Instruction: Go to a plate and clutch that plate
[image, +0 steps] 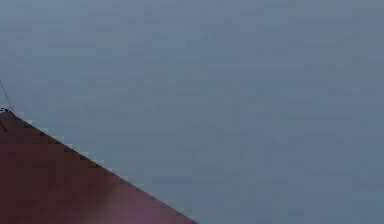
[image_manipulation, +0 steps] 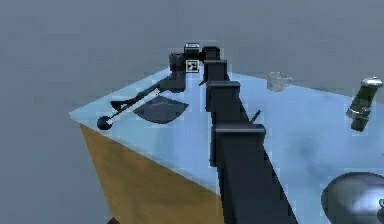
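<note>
A dark, flat, rounded thing (image_manipulation: 163, 109), possibly the plate, lies on the pale blue countertop (image_manipulation: 120, 135) near its left corner. My arm (image_manipulation: 232, 130) stretches out over the counter, ending at two white marker squares (image_manipulation: 190, 64). Left of these, the gripper (image_manipulation: 115, 112) points down-left, its thin fingers (image_manipulation: 135, 104) running beside the dark flat thing toward the counter's edge. I cannot tell whether it holds anything, or whether it touches the flat thing.
A clear glass (image_manipulation: 279, 80) stands at the counter's far side, a metallic bottle-like thing (image_manipulation: 365, 100) at the right, and a grey metal bowl (image_manipulation: 355, 198) at the bottom right. The counter's wooden side (image_manipulation: 140, 185) drops below. In the forward view, a grey-blue wall (image: 230, 90) meets red-brown floor (image: 50, 185).
</note>
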